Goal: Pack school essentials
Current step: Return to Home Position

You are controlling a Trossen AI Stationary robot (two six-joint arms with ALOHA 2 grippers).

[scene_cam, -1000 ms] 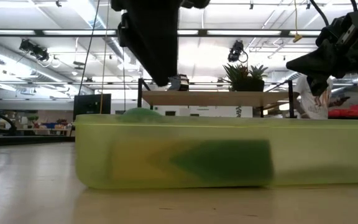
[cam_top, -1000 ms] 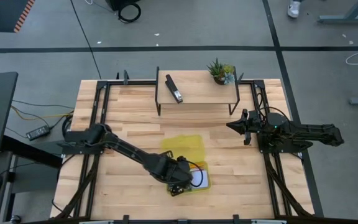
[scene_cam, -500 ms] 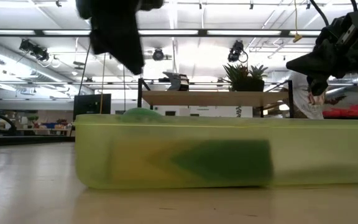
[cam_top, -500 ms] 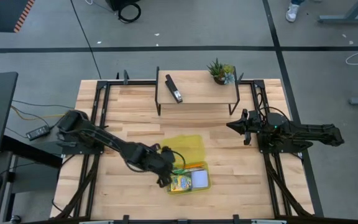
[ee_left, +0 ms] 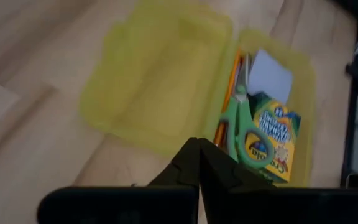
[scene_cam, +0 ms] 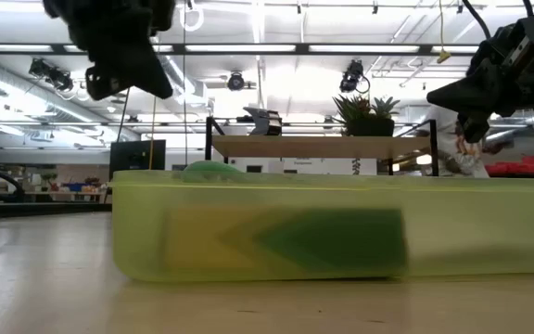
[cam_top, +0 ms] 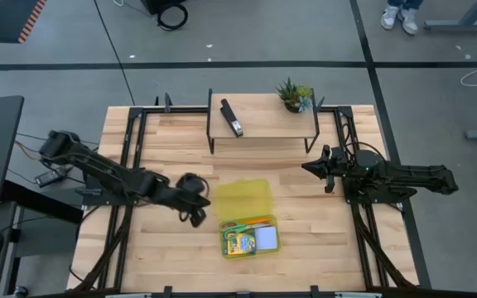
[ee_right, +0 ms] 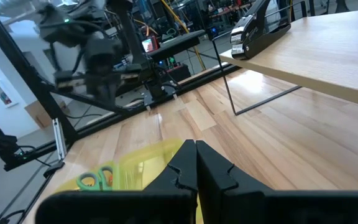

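Observation:
An open yellow-green translucent case (cam_top: pixel 249 236) lies on the table with its lid (cam_top: pixel 244 199) folded back toward the far side. Inside it are a crayon box (ee_left: pixel 272 134), green-handled scissors (ee_left: pixel 244 130), orange pencils (ee_left: pixel 230 93) and a pale notepad (ee_left: pixel 270 73). My left gripper (cam_top: pixel 197 213) hangs shut above the table, left of the case, and holds nothing; the left wrist view shows its closed tips (ee_left: pixel 197 148) pointing down toward the case. At the right side of the table my right gripper (cam_top: pixel 317 168) is shut and level, clear of everything.
A low wooden shelf (cam_top: pixel 263 124) stands at the far middle, carrying a black stapler (cam_top: pixel 233 117) and a small potted plant (cam_top: pixel 294 95). Black frame rails (cam_top: pixel 131 149) run along the table's sides. Bare wood lies left of and in front of the case.
My left gripper has drawn back from over the case toward the table's left edge, its arm folding back toward its base. The case's contents, covered by the gripper a second ago, now show from above. The case itself has not shifted.

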